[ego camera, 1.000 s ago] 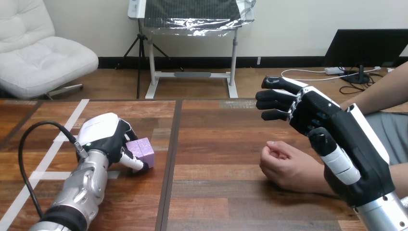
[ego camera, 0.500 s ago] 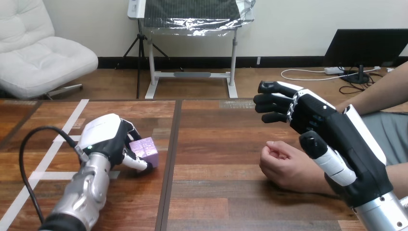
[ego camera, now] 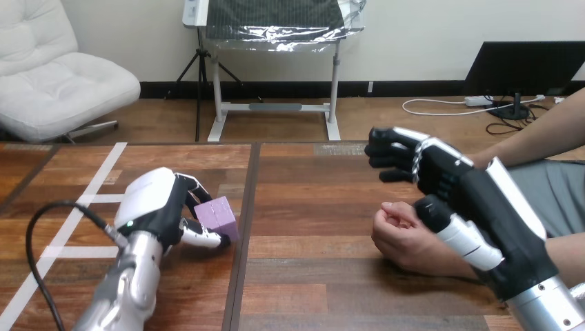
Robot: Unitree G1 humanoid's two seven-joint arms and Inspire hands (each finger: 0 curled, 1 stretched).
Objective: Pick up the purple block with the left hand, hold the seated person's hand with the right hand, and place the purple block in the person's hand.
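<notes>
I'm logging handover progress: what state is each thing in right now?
purple block: tilted, gripped in the left hand's curled fingers.
left hand: shut on the purple block.
right hand: open, over the person's hand, not curled round it.
person's hand: loosely fisted, resting on the table.

purple block (ego camera: pixel 217 215), brown wooden table (ego camera: pixel 310 276)

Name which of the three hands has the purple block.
The robot's left hand, curled round the purple block. Its right hand hangs open over the person's hand, a fist on the table.
</notes>
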